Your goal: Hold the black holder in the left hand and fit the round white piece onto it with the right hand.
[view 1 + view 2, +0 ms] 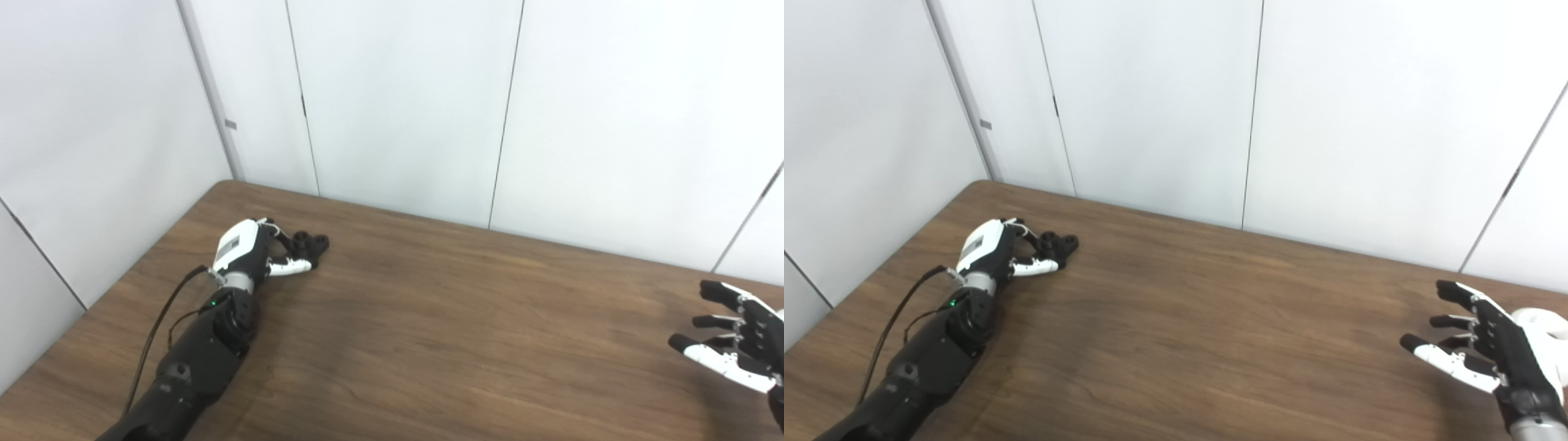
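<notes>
Forearm of the left arm [196, 355], nearest the cameras, enters from the lower left corner: matte black segmented casing with a small green indicator light and a thin black cable [153, 331] looping beside it on the table [429, 343]. Beyond it, the left hand [251, 251] lies low on the table surface, its back covered by a smooth white shell with a grey label. Its fingers [294, 266], white with black segments, reach out to the black holder [309, 243], a small, dark, lumpy piece with rounded lobes and what appear to be round holes; finer detail is too small to make out. The holder rests at the far left part of the table, projecting past the fingertips toward the middle of the table, and appears to touch the wood. The right hand [1482, 349] hovers at the right edge, well apart from the holder, palm turned inward, black fingers with white undersides spread wide and holding nothing. Just behind it in the right eye view, a smooth, rounded white shape [1540, 324] shows, partly hidden by the hand; whether this is the round white piece cannot be told. The table is dark brown wood-grain laminate with a soft sheen. Plain white wall panels [398, 104] divided by thin dark seams stand behind it.
</notes>
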